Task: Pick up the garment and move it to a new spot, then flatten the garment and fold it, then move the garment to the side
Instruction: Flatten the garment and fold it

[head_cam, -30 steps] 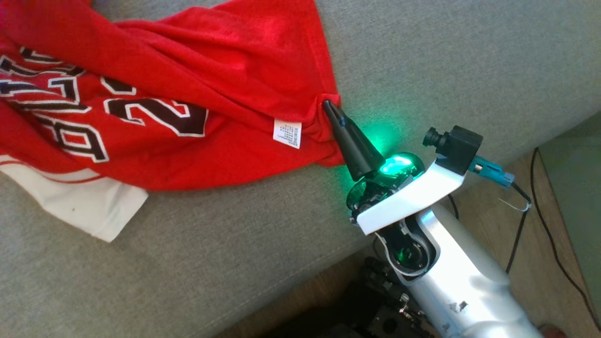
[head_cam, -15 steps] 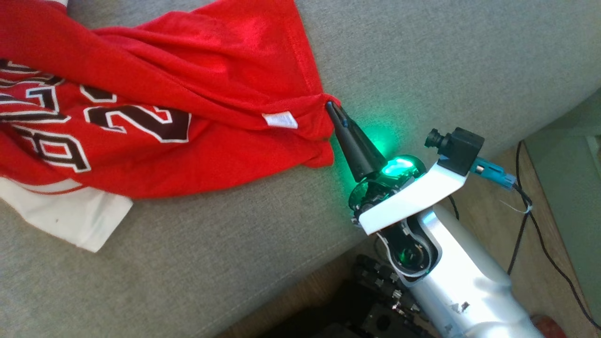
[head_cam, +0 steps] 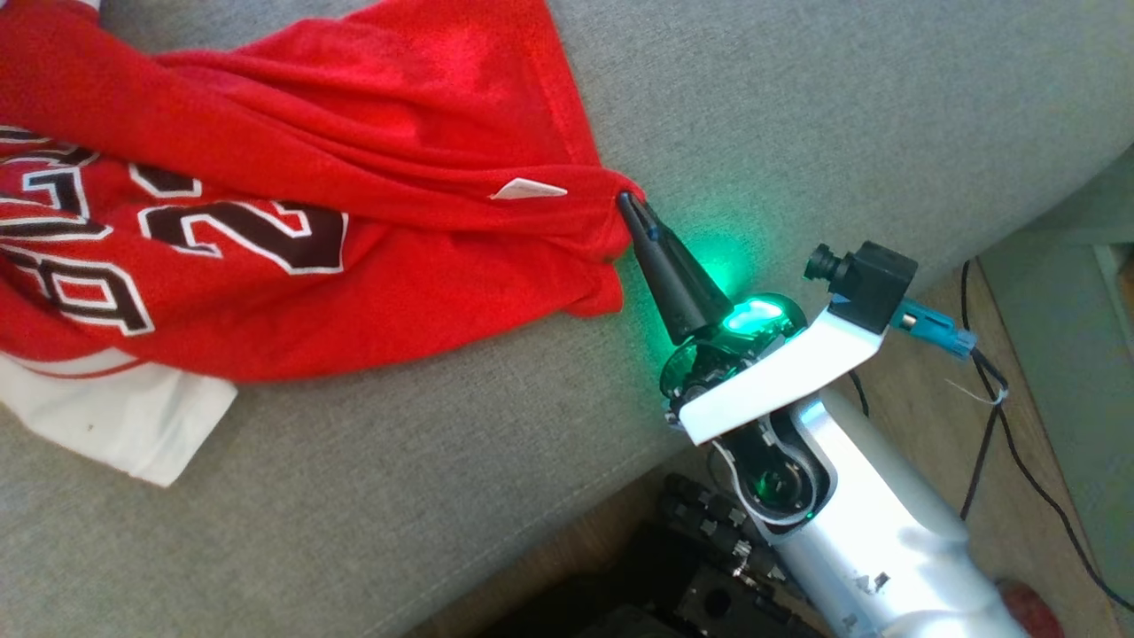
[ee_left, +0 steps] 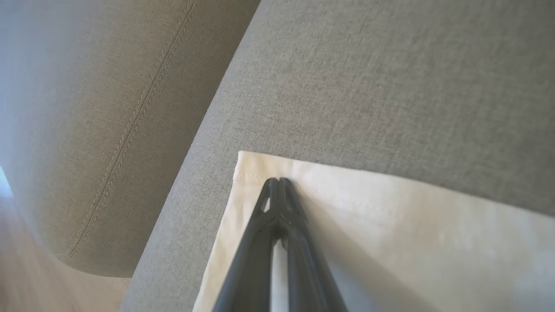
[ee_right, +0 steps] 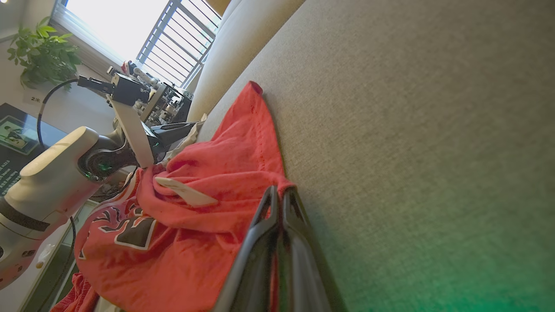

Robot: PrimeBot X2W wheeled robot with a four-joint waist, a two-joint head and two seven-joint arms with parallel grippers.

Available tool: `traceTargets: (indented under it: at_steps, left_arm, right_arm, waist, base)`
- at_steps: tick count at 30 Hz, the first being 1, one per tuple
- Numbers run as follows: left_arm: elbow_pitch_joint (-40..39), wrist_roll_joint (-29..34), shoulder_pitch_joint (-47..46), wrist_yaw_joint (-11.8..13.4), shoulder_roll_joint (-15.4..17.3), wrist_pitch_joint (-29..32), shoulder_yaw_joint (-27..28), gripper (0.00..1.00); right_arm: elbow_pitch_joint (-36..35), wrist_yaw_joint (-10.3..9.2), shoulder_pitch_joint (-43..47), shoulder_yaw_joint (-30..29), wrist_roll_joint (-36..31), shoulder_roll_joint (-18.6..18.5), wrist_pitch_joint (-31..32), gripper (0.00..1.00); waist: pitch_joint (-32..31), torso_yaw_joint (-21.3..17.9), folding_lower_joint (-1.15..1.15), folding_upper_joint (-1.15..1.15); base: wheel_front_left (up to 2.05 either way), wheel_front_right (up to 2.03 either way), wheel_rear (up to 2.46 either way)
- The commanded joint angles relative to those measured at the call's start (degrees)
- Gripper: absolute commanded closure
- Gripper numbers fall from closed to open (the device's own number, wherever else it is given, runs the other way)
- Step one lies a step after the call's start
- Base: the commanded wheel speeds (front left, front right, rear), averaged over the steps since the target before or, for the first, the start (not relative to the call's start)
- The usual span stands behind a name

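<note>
Pinching garment (head_cam: pixel 354 266) corner in my right claw (head_cam: pixel 623 199), left claw (ee_left: pixel 277 180) clamped on white hem (ee_left: pixel 390 208), sofa (head_cam: pixel 797 106) beneath both.

Bright daylight pours from the far window (ee_right: pixel 130 30), blown white. A green lamp (head_cam: pixel 753 315) tints the sofa (head_cam: pixel 797 133) nearby. The garment (head_cam: pixel 425 106) glares red; left wrist view's edge blurs.

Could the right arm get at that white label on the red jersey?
Probably: the white label lies exposed near the right arm, but its jaws are shut on the jersey and must let go first.
</note>
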Motion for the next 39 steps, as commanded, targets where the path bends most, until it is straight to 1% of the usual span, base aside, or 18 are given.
traceTargets:
  at_steps: [1,3,6,7,8,13,16,19,23,24,25,26,27,28,30,33,36,39]
  left_arm:
    - [-1.0,1.2,-0.7,0.0,1.4,-0.1,1.3,1.00]
    - [-1.0,2.0,-1.8,0.0,1.8,-0.9,1.3,1.00]
    - [1.8,-0.1,-4.3,0.0,1.4,-3.7,1.3,1.00]
    - [2.8,-1.2,-4.3,0.0,0.9,-3.6,1.3,0.80]
    - [3.8,-1.7,-4.5,0.0,0.7,-3.1,1.3,0.00]
    - [7.1,-5.4,-4.7,0.0,0.3,-0.4,1.3,0.00]
    - [8.9,-9.7,-4.6,0.0,0.1,0.9,1.4,0.00]
    - [9.1,-12.5,-4.2,0.0,0.0,3.2,1.3,0.00]
    - [7.3,-16.1,-3.4,0.0,0.1,7.9,1.3,0.00]
    - [6.4,-17.0,-3.1,0.0,0.2,9.4,1.3,0.12]
    - [5.2,-17.8,-2.7,0.0,0.5,11.1,1.3,0.56]
    - [4.3,-18.9,-2.5,0.0,0.8,12.9,1.3,0.78]
    - [3.3,-20.0,-2.3,0.0,1.0,14.4,1.3,0.96]
    - [2.2,-20.7,-2.2,0.0,1.3,15.8,1.3,1.00]
    - [0.1,-20.6,-2.1,0.0,2.1,17.5,1.3,1.00]
    - [-3.5,-17.9,-2.4,0.0,3.6,16.2,1.3,1.00]
    - [-6.1,-14.0,-3.3,0.0,4.4,10.1,1.3,1.00]
    - [-4.4,-13.3,-4.9,0.0,3.5,0.4,1.3,1.00]
  right_arm:
    - [0.1,-0.46,3.0,0.7,0.9,-0.8,0.1,1.00]
    - [0.0,-0.46,2.9,0.8,1.0,-0.8,0.1,1.00]
    - [-0.1,-0.46,2.7,1.2,1.1,-0.8,0.1,1.00]
    - [-0.2,-0.46,2.7,1.4,1.1,-0.8,0.1,1.00]
    - [-0.2,-0.46,2.7,1.5,1.2,-0.8,0.1,1.00]
    - [-0.9,-0.46,2.7,2.4,2.1,-0.8,0.1,1.00]
    - [-1.2,-0.46,2.9,2.4,2.4,-0.8,0.1,1.00]
    - [-1.2,-0.46,3.1,2.1,2.6,-0.8,0.1,1.00]
    - [-1.1,-0.46,3.3,1.6,3.1,-0.8,0.1,1.00]
    - [-1.1,-0.46,3.3,1.4,3.2,-0.8,0.1,1.00]
    - [-1.0,-0.46,3.3,1.3,3.2,-0.8,0.1,1.00]
    - [-0.9,-0.46,3.2,1.1,3.2,-0.8,0.1,1.00]
    - [-0.9,-0.46,3.2,0.9,3.2,-0.8,0.1,1.00]
    - [-0.8,-0.46,3.2,0.8,3.2,-0.8,0.1,1.00]
    - [-0.8,-0.46,3.0,0.6,3.2,-0.8,0.1,1.00]
    - [-1.0,-0.46,2.7,0.6,3.2,-0.8,0.1,1.00]
    - [-1.3,-0.46,2.7,0.1,2.7,-0.8,0.1,1.00]
    - [-1.9,-0.46,2.6,-1.5,1.4,-0.8,0.1,1.00]
  waist:
    - [0.0,0.2,0.00,0.00]
    - [0.1,0.4,0.00,0.00]
    - [0.1,0.4,0.00,0.00]
    - [0.1,0.3,0.00,0.00]
    - [0.1,0.2,0.00,0.00]
    - [0.6,-1.1,0.00,0.00]
    - [0.8,-1.9,0.00,0.00]
    - [0.9,-2.4,0.00,0.00]
    - [0.8,-2.7,0.00,0.00]
    - [0.7,-2.7,0.00,0.00]
    - [0.7,-2.7,0.00,0.00]
    - [0.7,-2.6,0.00,0.00]
    - [0.6,-2.5,0.00,0.00]
    - [0.6,-2.4,0.00,0.00]
    - [0.6,-2.4,0.00,0.00]
    - [0.6,-2.4,0.00,0.00]
    - [-0.1,-1.7,0.00,0.00]
    - [-1.9,-0.3,0.00,0.00]
  base:
    - [0.00,0.00,0.00]
    - [0.00,0.00,0.00]
    - [0.00,0.00,0.00]
    - [0.00,0.00,0.00]
    - [0.00,0.00,0.00]
    - [0.00,0.00,0.00]
    - [0.00,0.00,0.00]
    - [0.00,0.00,0.00]
    - [0.00,0.00,0.00]
    - [0.00,0.00,0.00]
    - [0.00,0.00,0.00]
    - [0.00,0.00,0.00]
    - [0.00,0.00,0.00]
    - [0.00,0.00,0.00]
    - [0.00,0.00,0.00]
    - [0.00,0.00,0.00]
    - [0.00,0.00,0.00]
    - [0.00,0.00,0.00]
